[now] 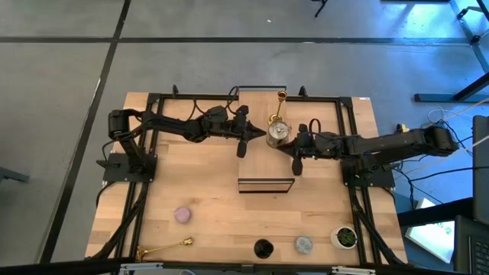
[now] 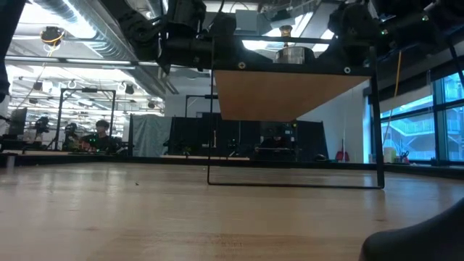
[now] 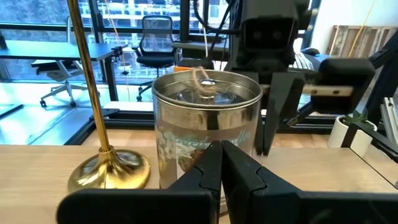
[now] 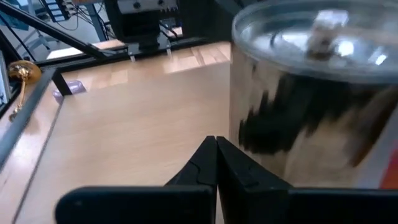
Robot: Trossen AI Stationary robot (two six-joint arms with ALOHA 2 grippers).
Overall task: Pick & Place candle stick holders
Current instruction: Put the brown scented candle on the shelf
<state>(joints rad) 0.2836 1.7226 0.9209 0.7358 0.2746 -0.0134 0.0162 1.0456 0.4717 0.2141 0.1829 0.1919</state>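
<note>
Both end effectors, left (image 1: 242, 150) and right (image 1: 296, 165), had their fingers pressed together and held nothing, flanking the silver holder (image 1: 277, 132) on the raised shelf (image 1: 257, 160). That holder stood upright, looked rigid, smooth and likely slippery; gripping its round sides seemed best. The tall gold holder (image 1: 280, 105) stood beside it, stem vertical, probably top-heavy; another gold one (image 1: 163, 247) lay flat on the bench (image 1: 214, 198).

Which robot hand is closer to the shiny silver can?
The left hand is a bit farther off, just left of the silver can. The right hand sits to its right, a little closer, toward the front.
</note>
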